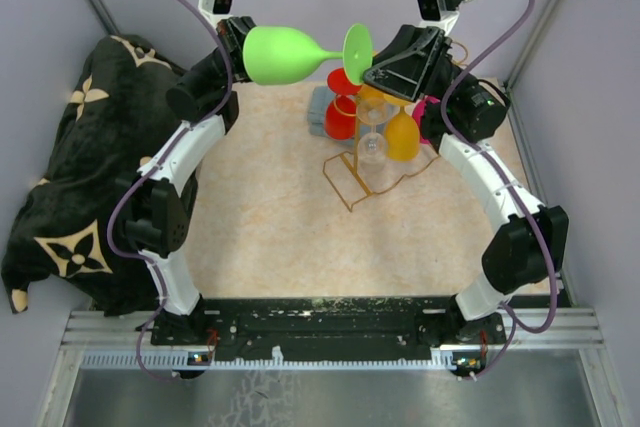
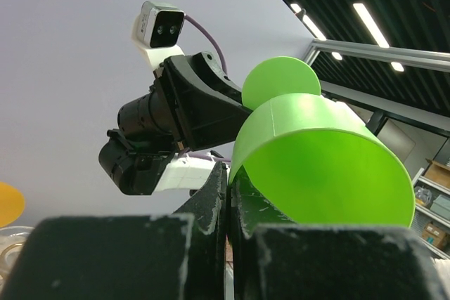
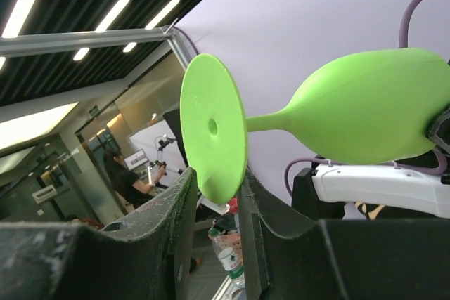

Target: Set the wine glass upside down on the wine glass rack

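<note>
Found a lime-green plastic wine glass lying horizontal in mid-air above the far part of a beige mottled tabletop, bowl toward the left arm, round foot toward the right arm. Recorded the left gripper clenched on the bowl's rim, its black fingers pressed nearly together with the green wall pinched in the narrow slot. Recorded the right gripper partly parted, both fingers straddling the lower edge of the foot disc; cannot tell whether gripping it or merely flanking it. Located the thin gold wire wine glass rack standing on the tabletop, just below the foot in the overhead view, with the green glass not on it. Counted a red glass, an orange glass and a clear glass at the rack. Noted a black blanket with cream flower motifs heaped at the left side of the table.
</note>
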`<state>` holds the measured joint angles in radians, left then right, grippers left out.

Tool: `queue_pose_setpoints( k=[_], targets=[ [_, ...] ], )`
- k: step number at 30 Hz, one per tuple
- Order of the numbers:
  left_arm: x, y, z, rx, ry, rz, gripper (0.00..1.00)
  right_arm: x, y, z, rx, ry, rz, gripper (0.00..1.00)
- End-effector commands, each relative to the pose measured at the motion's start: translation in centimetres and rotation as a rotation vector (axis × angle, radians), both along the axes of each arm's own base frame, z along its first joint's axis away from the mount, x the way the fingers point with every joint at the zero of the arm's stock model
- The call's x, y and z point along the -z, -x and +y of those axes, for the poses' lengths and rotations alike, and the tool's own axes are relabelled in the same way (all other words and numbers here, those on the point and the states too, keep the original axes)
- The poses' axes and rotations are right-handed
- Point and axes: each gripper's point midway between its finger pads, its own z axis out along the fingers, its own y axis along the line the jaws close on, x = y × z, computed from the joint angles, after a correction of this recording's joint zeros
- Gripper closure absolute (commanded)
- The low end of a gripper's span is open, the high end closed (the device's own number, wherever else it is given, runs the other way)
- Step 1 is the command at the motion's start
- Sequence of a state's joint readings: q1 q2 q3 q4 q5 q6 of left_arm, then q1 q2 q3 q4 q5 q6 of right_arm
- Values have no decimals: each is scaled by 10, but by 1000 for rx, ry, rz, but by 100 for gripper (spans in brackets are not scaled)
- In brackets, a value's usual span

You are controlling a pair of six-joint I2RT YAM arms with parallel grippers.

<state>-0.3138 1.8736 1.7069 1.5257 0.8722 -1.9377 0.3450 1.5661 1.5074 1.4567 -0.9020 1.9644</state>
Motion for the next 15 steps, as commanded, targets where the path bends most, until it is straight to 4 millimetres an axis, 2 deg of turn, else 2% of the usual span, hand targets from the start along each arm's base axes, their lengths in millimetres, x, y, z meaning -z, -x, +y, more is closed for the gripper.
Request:
queue_pose_setpoints(
  k=[1, 12, 15],
  targets=[
    [-2, 24, 5, 7, 12, -119, 100, -24, 20, -7, -2, -85, -87, 71],
    [-2, 32, 8, 23, 24, -141, 100, -30, 21, -10, -19, -109, -84, 70],
    [-3, 32, 9, 21, 25, -141, 100, -30, 22, -10, -19, -108, -85, 79]
  ],
)
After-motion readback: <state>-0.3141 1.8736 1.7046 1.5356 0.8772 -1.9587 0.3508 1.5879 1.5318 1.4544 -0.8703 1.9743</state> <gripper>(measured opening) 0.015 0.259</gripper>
